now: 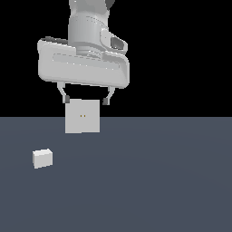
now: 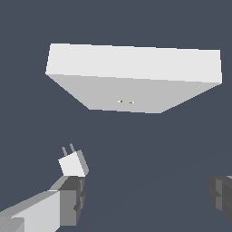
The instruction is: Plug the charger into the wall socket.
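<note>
Lying lower left in the exterior view, the charger [image 1: 42,158] sits alone on the floor [image 1: 158,181]. At centre stands the wall socket [image 1: 82,116]; above it hangs the gripper [image 1: 86,99], spread wide and empty. Descend squarely over the charger, prongs facing the socket, before closing.

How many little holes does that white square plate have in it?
2: both sit side by side at the centre of the wall socket, also visible in the wrist view. No others show.
</note>
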You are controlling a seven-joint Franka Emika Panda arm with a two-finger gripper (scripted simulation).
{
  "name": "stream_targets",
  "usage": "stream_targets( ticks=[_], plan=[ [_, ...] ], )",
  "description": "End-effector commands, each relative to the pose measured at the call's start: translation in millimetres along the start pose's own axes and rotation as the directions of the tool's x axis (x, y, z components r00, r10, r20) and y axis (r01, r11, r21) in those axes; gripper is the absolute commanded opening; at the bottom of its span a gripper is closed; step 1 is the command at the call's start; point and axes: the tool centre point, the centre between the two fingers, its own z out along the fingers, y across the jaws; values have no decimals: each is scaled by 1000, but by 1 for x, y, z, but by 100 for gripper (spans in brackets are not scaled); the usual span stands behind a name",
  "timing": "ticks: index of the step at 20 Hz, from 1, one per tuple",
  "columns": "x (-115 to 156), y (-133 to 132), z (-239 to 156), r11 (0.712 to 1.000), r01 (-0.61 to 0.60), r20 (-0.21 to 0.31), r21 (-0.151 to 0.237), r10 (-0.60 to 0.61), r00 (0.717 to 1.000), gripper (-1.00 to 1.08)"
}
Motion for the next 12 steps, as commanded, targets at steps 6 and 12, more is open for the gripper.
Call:
stream_targets(
  ticks=[6,12],
  plan=[
    [-8,-31,25,989,143,-91,23,-140,986,100],
    [-16,-56,45,966,256,-166,34,-247,955,100]
  ],
)
